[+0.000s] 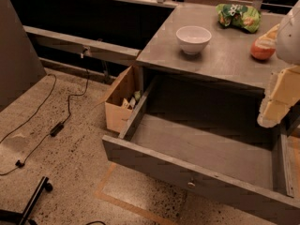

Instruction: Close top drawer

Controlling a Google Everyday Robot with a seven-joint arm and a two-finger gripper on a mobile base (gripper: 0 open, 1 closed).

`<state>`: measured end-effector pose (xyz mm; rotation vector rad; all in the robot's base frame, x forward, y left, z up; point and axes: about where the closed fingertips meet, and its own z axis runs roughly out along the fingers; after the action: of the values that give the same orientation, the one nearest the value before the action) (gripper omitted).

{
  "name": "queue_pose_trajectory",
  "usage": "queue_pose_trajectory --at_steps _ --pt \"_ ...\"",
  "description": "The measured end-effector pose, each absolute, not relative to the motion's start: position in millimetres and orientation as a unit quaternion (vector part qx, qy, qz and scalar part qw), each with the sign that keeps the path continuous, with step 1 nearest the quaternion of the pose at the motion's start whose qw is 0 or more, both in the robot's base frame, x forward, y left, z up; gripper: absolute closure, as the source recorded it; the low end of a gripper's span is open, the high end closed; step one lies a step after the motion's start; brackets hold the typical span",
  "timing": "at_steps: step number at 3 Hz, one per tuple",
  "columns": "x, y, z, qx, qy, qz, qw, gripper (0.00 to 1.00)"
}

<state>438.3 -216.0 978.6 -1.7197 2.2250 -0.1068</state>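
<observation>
The top drawer (154,161) is pulled far out from under the grey counter (225,60). It is a wide grey box with a flat, bare bottom (206,146). Its tall front panel faces the floor side and has a small round metal knob (191,184) at its centre. My arm comes in at the right edge. Its pale yellowish gripper (271,116) hangs over the drawer's rear right corner, above the right side wall (280,161). It is apart from the front panel and the knob.
On the counter stand a white bowl (193,39), a green snack bag (239,17) and an orange object (262,48). An open cardboard box (119,102) sits on the floor against the drawer's left side. Cables (61,121) and a black chair base (28,205) lie at left.
</observation>
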Motion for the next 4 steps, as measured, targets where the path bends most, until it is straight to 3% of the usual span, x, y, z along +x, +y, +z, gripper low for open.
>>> queue_pose_trajectory --at_steps 1,2,3,4 --pt "438 -216 979 -0.603 0.78 -0.037 0.163 0.0" --pt "438 -215 981 -0.603 0.779 -0.04 0.167 0.16" --pt "414 -234 947 -0.568 0.802 -0.019 0.184 0.48" --pt "386 -253 905 -0.549 0.815 -0.008 0.185 0.7"
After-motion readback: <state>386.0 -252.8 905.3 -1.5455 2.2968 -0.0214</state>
